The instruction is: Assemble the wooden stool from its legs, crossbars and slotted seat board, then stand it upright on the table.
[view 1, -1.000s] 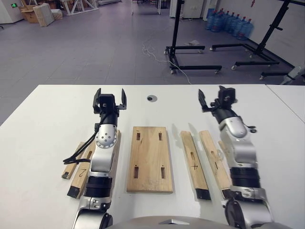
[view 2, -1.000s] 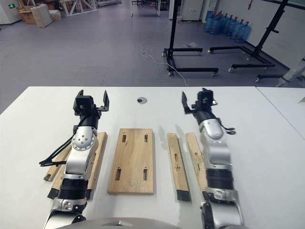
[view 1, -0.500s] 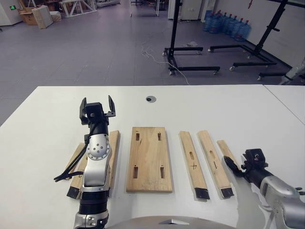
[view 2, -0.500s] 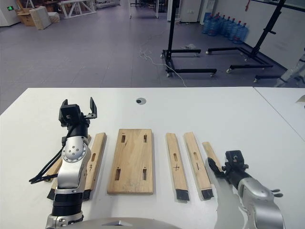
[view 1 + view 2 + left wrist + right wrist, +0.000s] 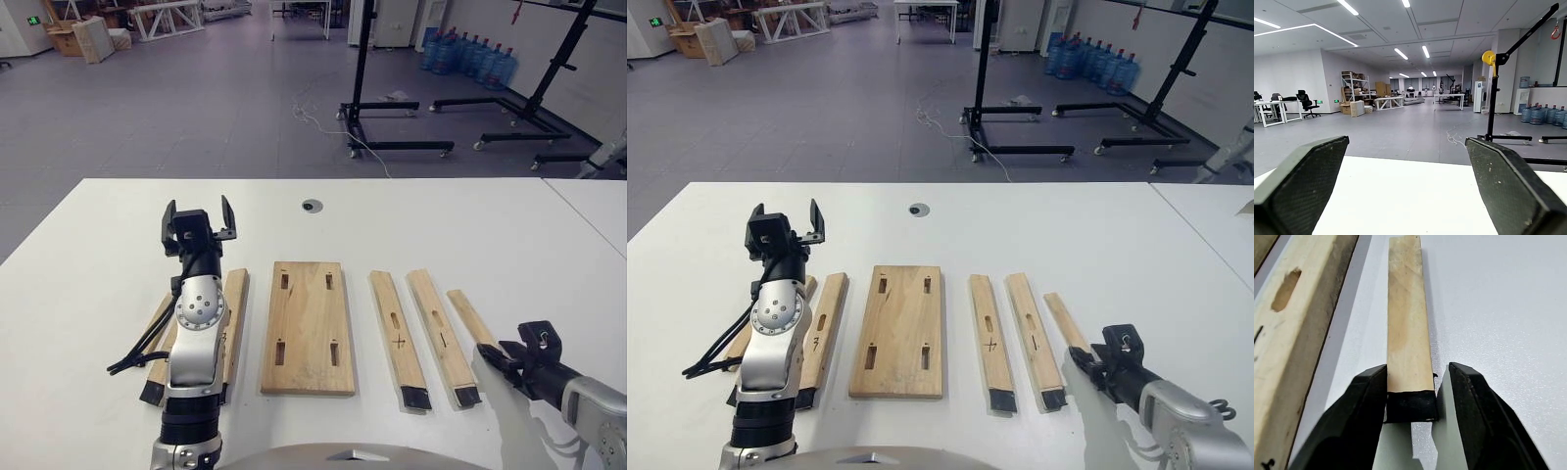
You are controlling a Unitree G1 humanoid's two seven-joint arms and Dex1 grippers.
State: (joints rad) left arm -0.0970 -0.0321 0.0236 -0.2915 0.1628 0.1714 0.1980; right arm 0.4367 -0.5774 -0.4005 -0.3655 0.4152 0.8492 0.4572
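We judge the short crossbar (image 5: 1405, 323), lying flat on the worktop (image 5: 549, 245) at 4 o'clock from the slotted seat board (image 5: 308, 313) and just beside the outer right leg (image 5: 441, 336), to be light, stiff and sturdy. It looks best pinched across its narrow width at the black-taped near end, where the right tool (image 5: 1415, 377) sits with fingers apart on either side, not clamped. The left tool (image 5: 199, 211) hovers spread wide at 10 o'clock from the board. A second ago the right arm reached out over the legs toward 12 o'clock, and it has since drawn back to the crossbar's near end.
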